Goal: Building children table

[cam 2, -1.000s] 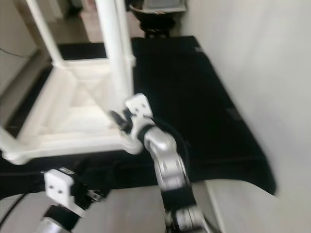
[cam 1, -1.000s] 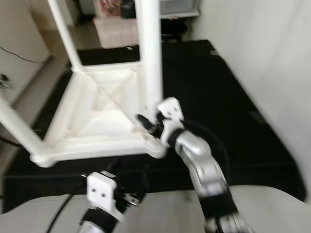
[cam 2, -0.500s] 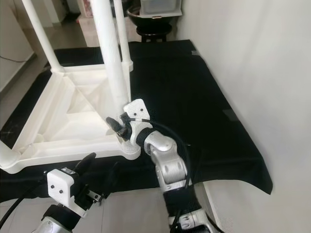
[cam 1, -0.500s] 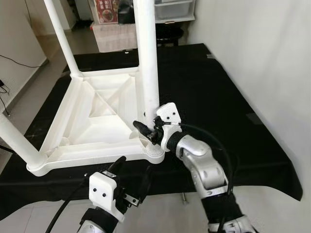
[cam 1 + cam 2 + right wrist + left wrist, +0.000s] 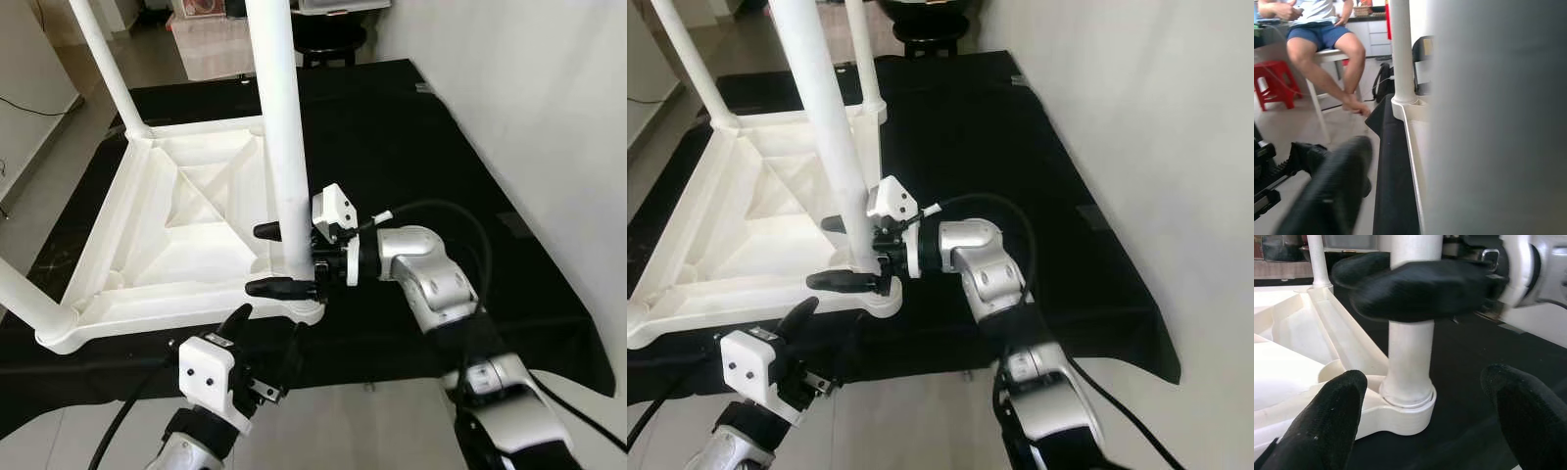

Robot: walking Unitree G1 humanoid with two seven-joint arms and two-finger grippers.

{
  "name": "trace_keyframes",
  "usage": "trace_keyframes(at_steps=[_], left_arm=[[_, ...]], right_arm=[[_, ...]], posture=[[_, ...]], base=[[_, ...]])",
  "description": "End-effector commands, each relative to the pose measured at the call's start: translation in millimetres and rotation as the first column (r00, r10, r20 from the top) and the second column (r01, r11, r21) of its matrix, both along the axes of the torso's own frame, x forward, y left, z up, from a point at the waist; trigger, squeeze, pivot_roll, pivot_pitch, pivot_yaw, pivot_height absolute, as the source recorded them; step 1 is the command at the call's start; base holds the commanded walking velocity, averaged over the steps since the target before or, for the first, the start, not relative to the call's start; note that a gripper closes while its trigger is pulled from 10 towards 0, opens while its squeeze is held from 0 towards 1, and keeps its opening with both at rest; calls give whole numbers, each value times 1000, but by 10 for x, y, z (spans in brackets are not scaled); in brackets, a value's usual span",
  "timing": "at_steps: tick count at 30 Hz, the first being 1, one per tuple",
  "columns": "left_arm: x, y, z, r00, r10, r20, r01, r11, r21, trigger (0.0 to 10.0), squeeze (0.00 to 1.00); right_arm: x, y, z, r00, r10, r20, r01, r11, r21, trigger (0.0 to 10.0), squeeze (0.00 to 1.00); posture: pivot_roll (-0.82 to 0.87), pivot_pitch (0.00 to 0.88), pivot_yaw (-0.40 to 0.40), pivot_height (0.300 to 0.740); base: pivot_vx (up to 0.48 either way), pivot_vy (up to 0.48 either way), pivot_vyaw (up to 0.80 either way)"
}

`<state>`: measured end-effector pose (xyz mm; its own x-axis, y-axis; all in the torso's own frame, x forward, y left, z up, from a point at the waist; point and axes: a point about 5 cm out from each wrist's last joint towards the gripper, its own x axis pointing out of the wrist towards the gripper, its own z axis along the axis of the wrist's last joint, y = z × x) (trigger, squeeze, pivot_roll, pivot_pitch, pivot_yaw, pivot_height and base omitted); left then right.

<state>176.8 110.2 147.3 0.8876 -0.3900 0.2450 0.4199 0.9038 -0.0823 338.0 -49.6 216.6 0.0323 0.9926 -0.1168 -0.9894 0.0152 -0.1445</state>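
Observation:
The white plastic children's table (image 5: pixel 186 220) lies upside down on a black mat (image 5: pixel 431 147), with its legs pointing up. The near leg (image 5: pixel 284 147) stands in its corner socket (image 5: pixel 1405 401). My right gripper (image 5: pixel 279 259) is open around this leg just above the socket, one finger (image 5: pixel 274 231) behind it and one finger (image 5: pixel 276 287) in front. In the right wrist view there is a gap between the finger (image 5: pixel 1332 191) and the leg (image 5: pixel 1498 117). My left gripper (image 5: pixel 265 333) is open, low in front of the same corner, holding nothing.
A white wall (image 5: pixel 549 117) runs along the right of the mat. A dark stool (image 5: pixel 328 24) stands beyond the mat's far end. The right wrist view shows a seated person's legs (image 5: pixel 1327 44) and a red stool (image 5: pixel 1273 83) past the table.
My right wrist has rolled and reached in, so its fingers now stand spread on either side of the near leg instead of close together beside its base. The camera has moved nearer.

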Motion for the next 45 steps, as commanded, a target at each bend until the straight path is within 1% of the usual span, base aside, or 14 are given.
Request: trace_keyframes(at_steps=[1, 9, 18, 19, 23, 24, 25, 26, 27, 28, 33, 34, 44, 45], left_arm=[[-19, -2, -43, 1000, 3, -26, -3, 1000, 3, 10000, 0], [-38, -9, -35, 1000, 3, -26, -3, 1000, 3, 10000, 0], [-61, -11, -35, 1000, 4, -27, -4, 1000, 2, 10000, 0], [-70, -5, -33, 1000, 5, -27, -5, 1000, 2, 10000, 0], [-72, -3, -33, 1000, 6, -27, -6, 1000, 2, 10000, 0], [-76, 4, -31, 1000, 5, -27, -5, 1000, 4, 10000, 0], [-76, 4, -31, 1000, 5, -27, -5, 1000, 4, 10000, 0], [-75, 19, -35, 1000, 6, -28, -6, 1000, 8, 10000, 0], [-75, 19, -35, 1000, 6, -28, -6, 1000, 8, 10000, 0], [-66, 25, -39, 1000, 5, -29, -5, 1000, 11, 10000, 0], [-50, 36, -41, 1000, 14, -26, -14, 1000, 18, 10000, 0], [-46, 39, -40, 999, 22, -24, -22, 1000, 21, 10000, 0], [-42, 46, -38, 999, 32, -23, -32, 999, 24, 10000, 0], [-39, 41, -38, 999, 33, -22, -32, 999, 24, 10000, 0]], right_arm=[[-21, 90, -39, 998, 62, -16, -62, 998, -16, 0, 0], [27, -15, -116, 998, 52, -40, -53, 998, -39, 0, 0], [108, -279, -355, 949, -316, 4, 316, 947, -55, 0, 0], [11, -387, -538, 858, -513, 2, 511, 855, -86, 0, 0], [-14, -406, -575, 837, -547, 4, 545, 833, -93, 0, 0], [-169, -378, -702, 719, -694, -29, 688, 717, -113, 0, 0], [-169, -378, -702, 719, -694, -29, 688, 717, -113, 0, 0], [-308, -343, -765, 614, -788, -42, 781, 614, -114, 0, 0], [-308, -343, -765, 614, -788, -42, 781, 614, -114, 0, 0], [-342, -330, -792, 533, -845, -41, 838, 533, -118, 0, 0], [-268, -256, -811, 520, -854, -13, 846, 517, -130, 0, 0], [-208, -267, -799, 512, -859, 5, 852, 507, -127, 10000, 0], [-238, -289, -738, 452, -890, 56, 887, 441, -138, 10000, 0], [-93, -324, -646, 580, -814, 30, 812, 575, -98, 10000, 1000]], posture=[[10, 132, 34, 740], [20, 134, 37, 740], [17, 144, 20, 740], [17, 144, 20, 740], [17, 144, 20, 740], [27, 151, 9, 740], [27, 151, 9, 740], [16, 154, 30, 740], [16, 154, 30, 740], [33, 142, 15, 740], [30, 142, 19, 740], [32, 140, 19, 740], [33, 139, 20, 740], [29, 137, 21, 740]], base=[[0, 0, 0], [0, 0, 0], [0, 0, 0], [0, 0, 0], [0, 0, 0], [0, 0, 0], [0, 0, 0], [0, 0, 0], [0, 0, 0], [0, 0, 0], [0, 0, 0], [0, 0, 0], [0, 0, 0], [0, 0, 0]])
